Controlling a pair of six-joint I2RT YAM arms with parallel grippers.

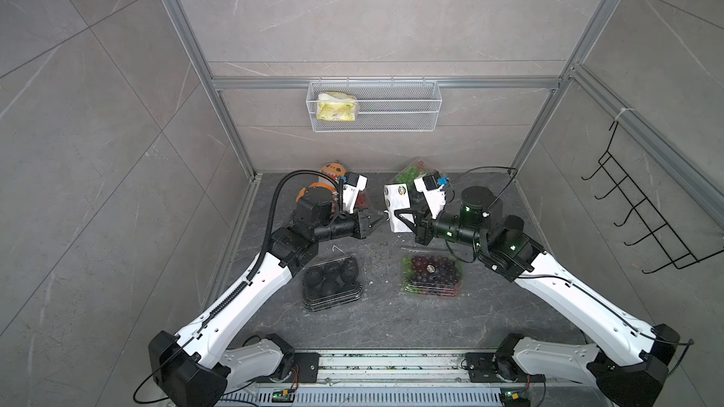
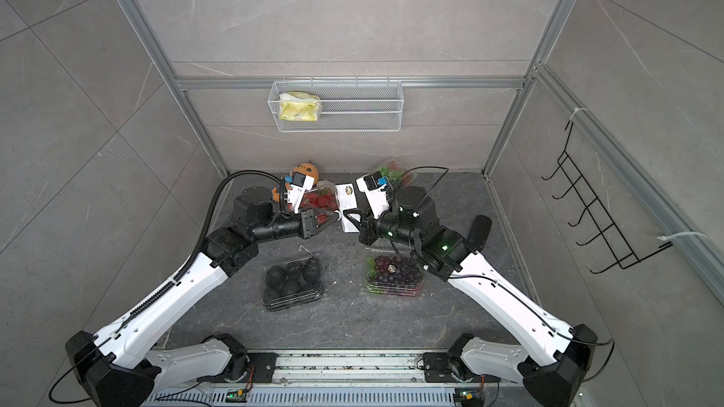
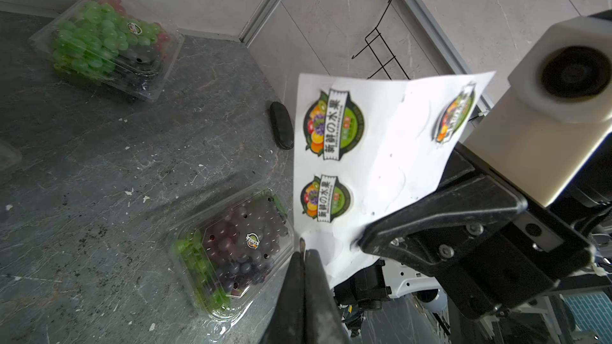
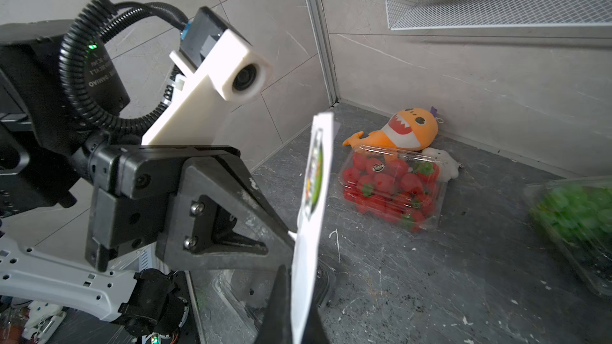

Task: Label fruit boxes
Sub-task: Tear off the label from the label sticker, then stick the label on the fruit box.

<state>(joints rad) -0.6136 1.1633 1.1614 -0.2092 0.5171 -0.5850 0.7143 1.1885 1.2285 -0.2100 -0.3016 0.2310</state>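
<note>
- left gripper (image 3: 304,251): the two black fingers are pressed flat together with no gap. The tips sit right at the lower edge of the white paper sheet of round fruit-logo stickers (image 3: 381,147). Honestly can't tell if there's a sticker edge or just paper between them.
- right gripper (image 3: 361,243): clamped on that same sheet from the opposite side, holding it up in the air. In the right wrist view the paper runs down between its dark fingers (image 4: 278,309).
- Three printed stickers show on the sheet in the left wrist view.
- In both top views the two grippers meet nearly tip to tip above the middle of the dark grey stone-look table (image 1: 372,319), with the four boxes spread around them.
- clear plastic clamshell box of red strawberries (image 4: 390,190): far left, lid closed, small round sticker on top. It's touching the orange plush shark toy (image 4: 404,130) in the back corner.
- clear plastic clamshell box of green grapes (image 3: 106,44): far right near the back wall, closed, also has a round sticker on its lid.
- clear plastic clamshell box of purple grapes (image 1: 431,272): near right, just below the right arm's wrist, with a sticker in the middle of the lid.
- clear plastic clamshell box of dark round fruits (image 1: 331,276): near left, beside the left forearm and well apart from the purple grapes.
- Up on the back wall there's a white wire mesh basket (image 1: 376,107) with a yellow packet (image 1: 337,107) at its left end.
- black wire hook rack (image 1: 642,213): hanging on the right wall.
</note>
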